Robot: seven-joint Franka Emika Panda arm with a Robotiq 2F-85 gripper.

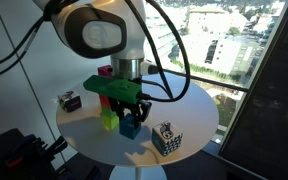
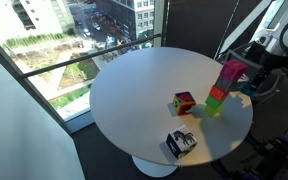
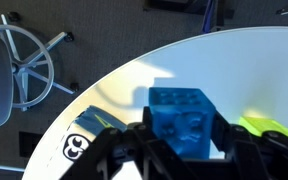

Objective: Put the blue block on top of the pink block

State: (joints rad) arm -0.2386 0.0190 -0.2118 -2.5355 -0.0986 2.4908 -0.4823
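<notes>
At the far left in an exterior view, a patterned cube [image 1: 69, 100] sits alone on the round white surface [image 1: 189, 108], well apart from the work and no hazard.

Next comes the stack of coloured blocks [image 2: 220, 92]. The pink block [image 1: 104, 72] is its topmost piece, high above a yellow-green block [image 1: 109, 121] at the base.

Just right of the stack, the gripper [image 1: 130, 120] is clamped on the blue block [image 1: 130, 128]. I cannot tell whether the block rests on the surface or hangs clear of it. The wrist view shows the blue block squarely between the gripper's two sides, with the yellow-green block close on one side.

The main danger, as I judge it, is the stack itself. The target is high and narrow, and the gripper works right beside it, so a lift that drifts sideways would likely brush the column and tip it. Setting the blue block down off-centre, or pressing too hard, could push the pink block off or topple the whole stack. Opening wide on release could also catch the pink block's edge.

Farther right a black-and-white cube [image 1: 165, 138] lies near the gripper, and a low swing that way would knock it.
</notes>
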